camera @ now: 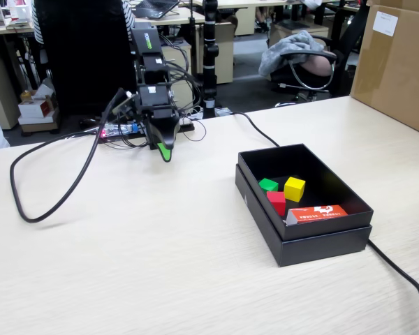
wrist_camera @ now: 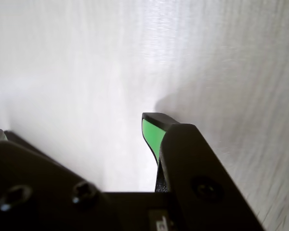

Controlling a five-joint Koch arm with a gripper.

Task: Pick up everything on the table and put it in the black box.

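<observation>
Bare counter [camera: 160, 237] lies open between my claw [camera: 165, 152] and the black box [camera: 304, 246]. A black cable [camera: 56, 188] loops left; another cable [camera: 405, 279] trails behind the box.

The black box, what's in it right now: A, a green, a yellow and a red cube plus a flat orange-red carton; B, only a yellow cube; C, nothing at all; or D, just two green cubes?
A: in the fixed view the black box holds the green cube, the yellow cube and the red cube, with the flat orange-red carton lying by its near wall.
</observation>
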